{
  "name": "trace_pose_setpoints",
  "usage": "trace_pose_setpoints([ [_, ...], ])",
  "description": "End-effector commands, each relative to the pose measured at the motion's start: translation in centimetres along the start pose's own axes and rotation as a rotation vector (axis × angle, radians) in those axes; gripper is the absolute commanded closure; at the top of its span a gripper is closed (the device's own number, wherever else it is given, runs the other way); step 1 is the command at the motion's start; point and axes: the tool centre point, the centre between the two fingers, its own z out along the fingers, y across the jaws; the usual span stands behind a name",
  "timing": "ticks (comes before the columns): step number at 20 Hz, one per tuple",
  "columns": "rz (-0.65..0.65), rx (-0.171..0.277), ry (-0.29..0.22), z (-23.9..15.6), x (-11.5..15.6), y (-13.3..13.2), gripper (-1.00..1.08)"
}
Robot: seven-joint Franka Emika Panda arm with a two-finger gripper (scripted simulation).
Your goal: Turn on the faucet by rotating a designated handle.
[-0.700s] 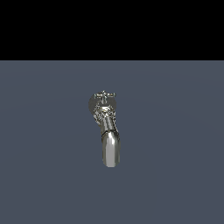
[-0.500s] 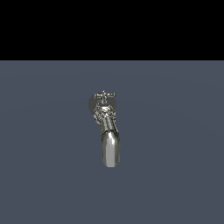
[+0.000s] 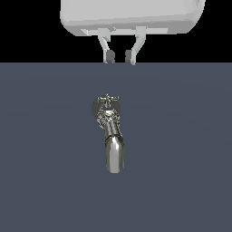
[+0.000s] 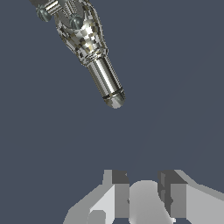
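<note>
The faucet (image 3: 110,131) is sitting alone in the middle of the dark grey floor (image 3: 190,172), its thick shiny spout (image 3: 114,154) pointing toward the exterior camera. The little cross-shaped handle (image 3: 108,98) is perching on top of the knobbly body, at the far end from the spout's mouth.

The gripper (image 3: 119,56) is hanging well above and behind the faucet, under the arm's pale housing, touching nothing. Its two fingers (image 3: 109,55) are spread apart with empty air between them; in the wrist view the dark pads (image 4: 120,178) are likewise standing parted, with the faucet's body (image 4: 81,30) and spout far off beyond them and the handle barely peeking in at the frame's corner.

I'm guessing the faucet itself is rigid metal fixed to the floor, so it should not be shifting under a push. The handle looks hard, polished and likely slippery, with arms much thinner than the spout, so a loose pinch could be sliding off. The sensible place to take hold seems to be across one of those thin arms, or hooking a finger against an arm and pushing it round, rather than anywhere on the fat spout, which would not be turning anything.
</note>
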Motion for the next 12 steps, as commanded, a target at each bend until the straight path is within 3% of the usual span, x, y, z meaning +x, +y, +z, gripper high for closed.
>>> trace_pose_setpoints([
  [1, -0.005, 0.006, 0.051, -0.1, 2.9, -4.4, 0.30],
  [2, 0.093, 0.021, 0.039, 1.5, 4.2, -1.4, 0.25],
  [3, 0.118, 0.024, 0.036, 1.5, 4.6, -0.4, 0.25],
  [4, 0.116, 0.036, 0.045, 2.3, 5.5, -1.2, 0.23],
  [5, 0.061, 0.005, 0.056, 3.5, 5.9, -3.6, -0.22],
  [6, 0.160, 0.018, 0.065, 3.9, 8.3, 0.0, -0.22],
  [7, 0.210, 0.024, 0.070, 3.6, 8.6, 2.0, -0.22],
  [8, 0.167, -0.014, 0.084, 4.5, 9.2, -0.7, -0.16],
  [9, 0.234, 0.002, 0.106, 4.8, 10.9, 0.6, -0.30],
  [10, 0.162, -0.030, 0.134, 5.3, 11.8, -2.0, -0.01],
  [11, 0.186, -0.009, 0.166, 4.8, 13.4, -3.5, -0.19],
  [12, 0.186, -0.036, 0.174, 6.1, 14.7, -1.7, -0.11],
])
